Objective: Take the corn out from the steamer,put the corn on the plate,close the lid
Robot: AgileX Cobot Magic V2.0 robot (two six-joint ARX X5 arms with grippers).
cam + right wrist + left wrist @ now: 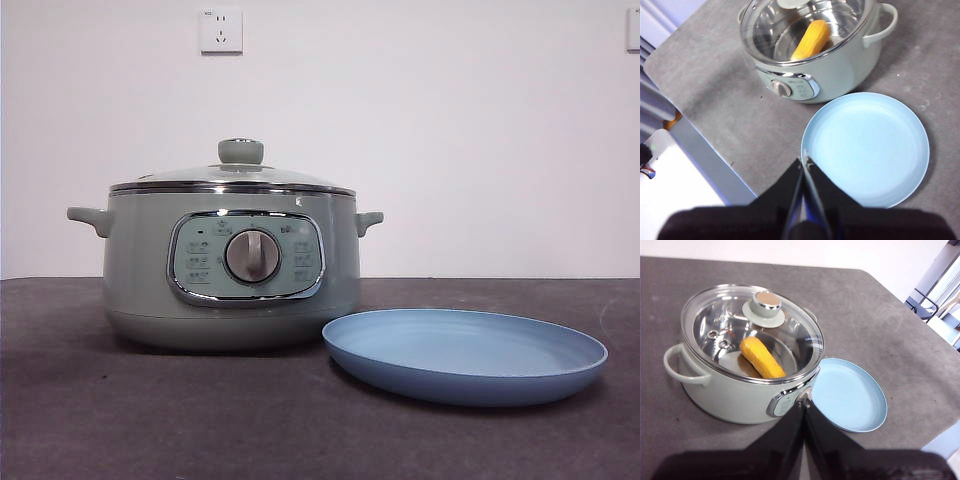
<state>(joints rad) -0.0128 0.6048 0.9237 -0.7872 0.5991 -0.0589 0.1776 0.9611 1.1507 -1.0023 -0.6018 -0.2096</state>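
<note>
the left gripper (pixel 804 407) has its two black jaws pressed together, holding nothing, raised above the table with the tips pointing toward the front of the steamer (pixel 740 395). the right gripper (pixel 804 162) is the same: jaws together, empty, hanging over the near rim of the plate (pixel 865 150) without touching it. neither arm shows in the front view.

between both grippers and the corn (pixel 761 358) sits the lid (pixel 752 332), closed on the steamer; its steel rim rests all around the pot's edge and the round pale green knob (pixel 241 151) stands at its centre. through the clear domed glass the corn is seen lying on its side on the shiny metal floor of the pot, a smooth yellow-orange cob with tapered ends, also visible from the right wrist (pixel 811 39).

the steamer (pixel 140 280) is wide, round and pale sage green, with a small handle on each side, a chrome-framed control panel and a silver dial (pixel 252 256) facing the front camera.

the plate (pixel 465 372) is shallow, round, matte light blue with a raised rim, bare, lying just beside the steamer, its edge close to the pot's base.

everything rests on a dark grey, slightly felt-like table (pixel 120 420). on the white wall behind is a white socket (pixel 221 30).
</note>
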